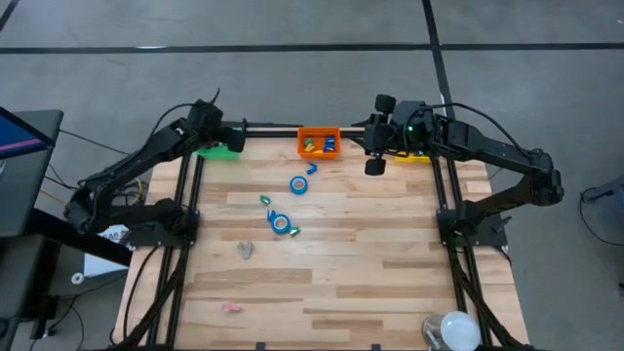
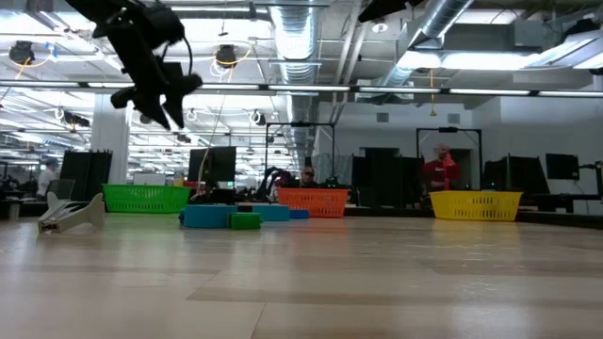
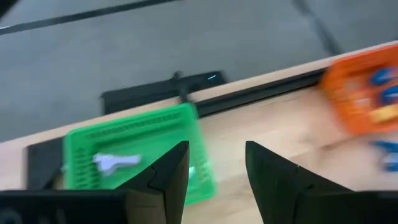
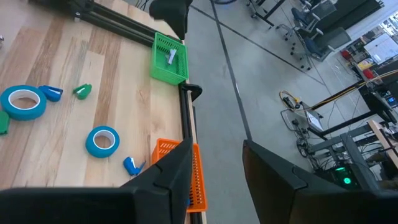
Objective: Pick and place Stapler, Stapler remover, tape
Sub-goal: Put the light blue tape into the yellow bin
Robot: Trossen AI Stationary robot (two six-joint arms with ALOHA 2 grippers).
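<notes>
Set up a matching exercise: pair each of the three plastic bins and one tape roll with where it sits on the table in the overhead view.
Things:
1. Green plastic mesh bin
2. Orange plastic mesh bin
3. Yellow plastic mesh bin
4. Round blue tape roll with a pale centre

Places:
A. Middle of the table's far edge
B. Far corner under the right arm
C. On the bare wood, nearer than the bins
D. Far corner beside the left arm's gripper

Pairs: 1-D, 2-A, 3-B, 4-C
</notes>
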